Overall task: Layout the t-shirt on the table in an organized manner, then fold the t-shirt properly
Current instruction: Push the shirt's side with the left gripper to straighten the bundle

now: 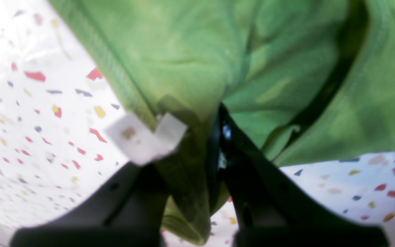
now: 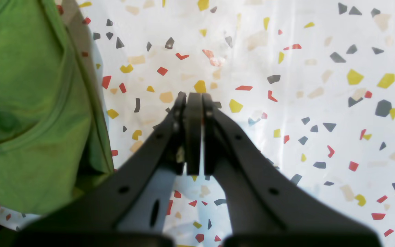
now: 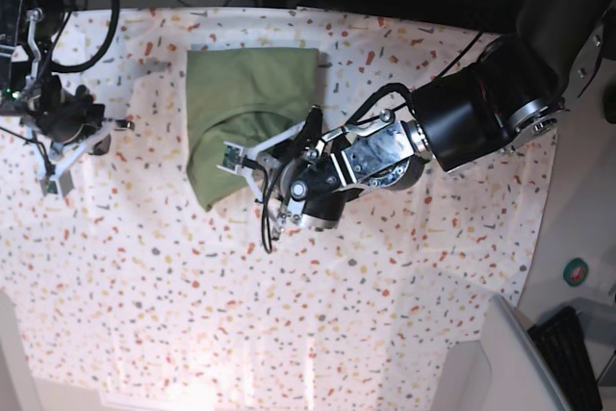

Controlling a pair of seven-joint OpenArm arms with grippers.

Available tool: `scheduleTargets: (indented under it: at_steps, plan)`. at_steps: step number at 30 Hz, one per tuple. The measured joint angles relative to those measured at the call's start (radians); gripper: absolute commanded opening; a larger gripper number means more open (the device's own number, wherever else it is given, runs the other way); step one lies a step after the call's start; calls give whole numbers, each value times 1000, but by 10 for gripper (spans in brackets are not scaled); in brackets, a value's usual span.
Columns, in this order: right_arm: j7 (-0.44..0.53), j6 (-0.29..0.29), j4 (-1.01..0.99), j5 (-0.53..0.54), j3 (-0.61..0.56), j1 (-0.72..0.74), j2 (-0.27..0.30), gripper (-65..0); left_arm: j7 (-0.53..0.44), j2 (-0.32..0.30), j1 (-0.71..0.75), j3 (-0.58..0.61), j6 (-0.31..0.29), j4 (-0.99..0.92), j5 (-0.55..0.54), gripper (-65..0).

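T-shirt (image 3: 252, 93) on table (image 3: 385, 286), toward far side; left gripper (image 3: 234, 156) at its near edge, right gripper (image 3: 53, 180) well apart leftward.

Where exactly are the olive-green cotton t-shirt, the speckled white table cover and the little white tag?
Olive-green cotton t-shirt (image 3: 252, 93): base view, flat upper panel.
Speckled white table cover (image 2: 286, 103): right wrist view, bare patch.
Little white tag (image 1: 142, 139): left wrist view, its middle.
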Motion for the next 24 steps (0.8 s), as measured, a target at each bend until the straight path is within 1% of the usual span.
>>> scheduleTargets:
  at_steps: [2,5,22,24]
  plan:
    - [0,0,0,0,0,0,-2,-650,-43,24,-5,-1,1,-40,24,-650]
    - [0,0,0,3,0,0,-2,-650,-64,57,-5,-2,2,-100,24,-650]
    - [0,0,0,3,0,0,-2,-650,-65,70,-5,0,2,-109,24,-650]
    - [0,0,0,3,0,0,-2,-650,-65,70,-6,-1,2,-109,24,-527]
